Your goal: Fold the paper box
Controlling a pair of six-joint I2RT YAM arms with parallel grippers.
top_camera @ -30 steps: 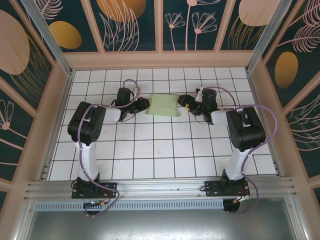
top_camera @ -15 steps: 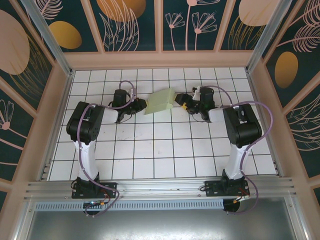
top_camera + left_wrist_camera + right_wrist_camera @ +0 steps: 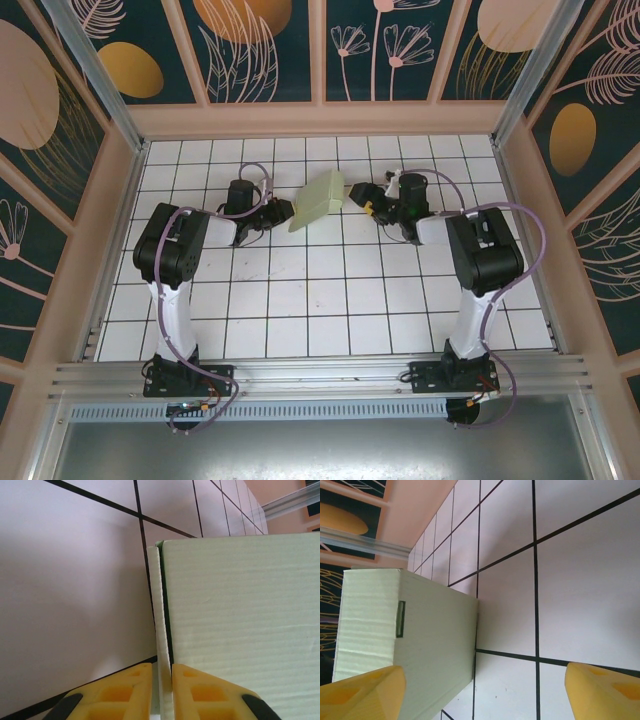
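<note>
Two hands: both were out over the far half of the white tiled bench (image 3: 300, 300), well beyond the arm bases.
Left hand (image 3: 284, 211): its yellow fingers (image 3: 125, 695) were pressed together on a thin edge flap at the left end of the paper box (image 3: 318, 199).
Right hand (image 3: 362, 200): its fingers were spread wide and gripped nothing; one tip lay beside the box's right end, and contact could not be told.
Paper box: pale green, folded, askew to the tile lines, between the two hands; a small slot (image 3: 400, 619) showed in one side.
Beyond: pink rim (image 3: 320, 120).
</note>
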